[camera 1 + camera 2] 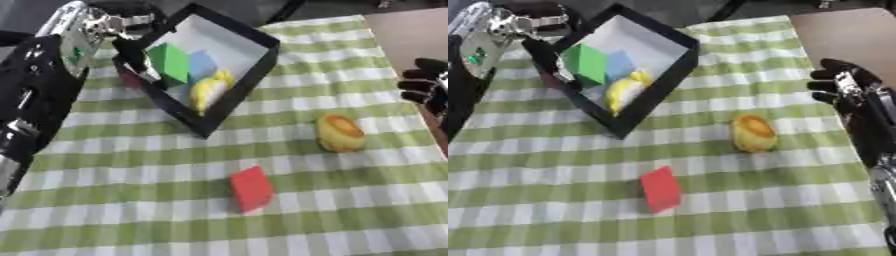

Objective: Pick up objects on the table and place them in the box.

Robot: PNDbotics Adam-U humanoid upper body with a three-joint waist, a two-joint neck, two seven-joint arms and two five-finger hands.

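Note:
A black box (247, 82) with a white floor stands tilted at the back left. It holds a green block (171, 62), a pale blue block (203, 64) and a yellow piece (208, 90). On the green checked cloth lie a red block (251, 188) near the middle front and a round yellow-orange object (339, 132) to its right. My left hand (127, 24) hangs over the box's far left corner, at the end of the black and silver arm. Far off at the right edge, my right hand (842, 82) hovers with relaxed fingers and nothing in it.
A small dark red thing (131, 79) shows against the outside of the box's left wall. Bare brown tabletop (842, 35) lies beyond the cloth's right edge. My left arm (35, 85) covers the left side.

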